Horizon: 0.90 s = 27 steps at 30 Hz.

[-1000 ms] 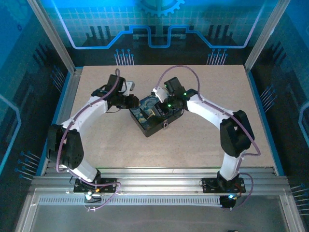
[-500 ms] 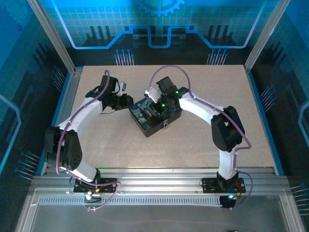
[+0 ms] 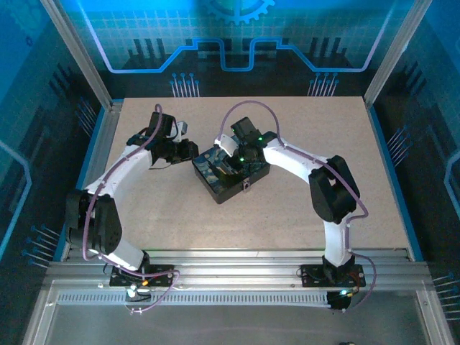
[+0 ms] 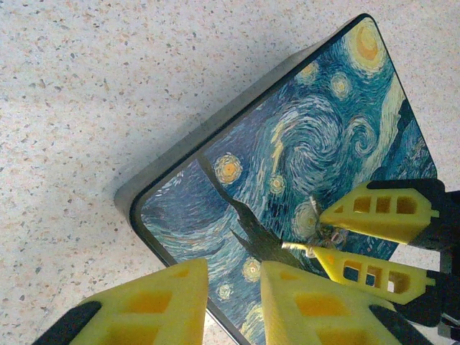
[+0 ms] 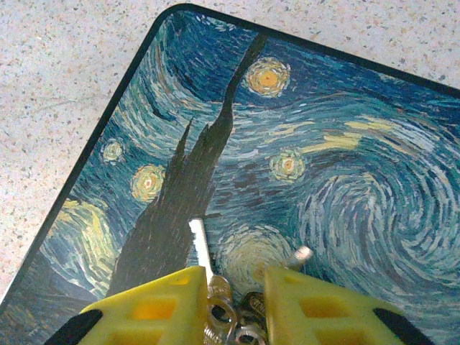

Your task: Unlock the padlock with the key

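1. Two grippers hang over the box (image 5: 345,144), which sits on the speckled table (image 4: 86,86).
2. I see the right gripper (image 5: 235,280) closing around the key (image 5: 199,244) low over the painted lid. The pale blade sticks out past the yellow fingers (image 5: 162,302).
3. I see the left gripper (image 4: 233,277) near the lid's corner, fingers slightly apart with nothing between them.

The whole table (image 3: 302,223) is being viewed from high above its near edge. The box lid (image 4: 323,144) is being looked down on closely by both wrist cameras.
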Motion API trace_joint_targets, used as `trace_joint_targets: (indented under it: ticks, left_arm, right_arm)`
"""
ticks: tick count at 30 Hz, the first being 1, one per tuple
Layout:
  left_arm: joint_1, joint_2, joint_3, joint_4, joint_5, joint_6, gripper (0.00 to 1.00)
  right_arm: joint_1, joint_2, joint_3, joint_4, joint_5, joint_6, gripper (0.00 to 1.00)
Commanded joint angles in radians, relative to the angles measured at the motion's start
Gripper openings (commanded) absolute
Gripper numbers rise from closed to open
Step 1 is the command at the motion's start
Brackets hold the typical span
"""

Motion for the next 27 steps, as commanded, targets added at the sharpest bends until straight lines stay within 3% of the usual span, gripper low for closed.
trace_joint_targets:
  ticks: [1,9,15,27]
  left_arm:
    - [-0.001,-0.034,-0.013,-0.004,0.007,-0.005,0.26]
    - [-0.001,-0.051,-0.022,-0.016,-0.002,0.0,0.26]
    - [-0.001,-0.058,-0.022,-0.039,0.021,-0.002,0.26]
    - [-0.002,-0.075,-0.034,-0.031,0.053,-0.041,0.27]
  right_arm:
    - [0.018,0.025,0.014,-0.021,0.008,-0.012,0.19]
    - [0.012,0.018,-0.007,-0.013,-0.009,-0.027,0.01]
    - [-0.005,-0.031,-0.001,-0.018,-0.067,0.014,0.0]
    - [-0.018,-0.111,0.007,-0.092,-0.02,0.05,0.25]
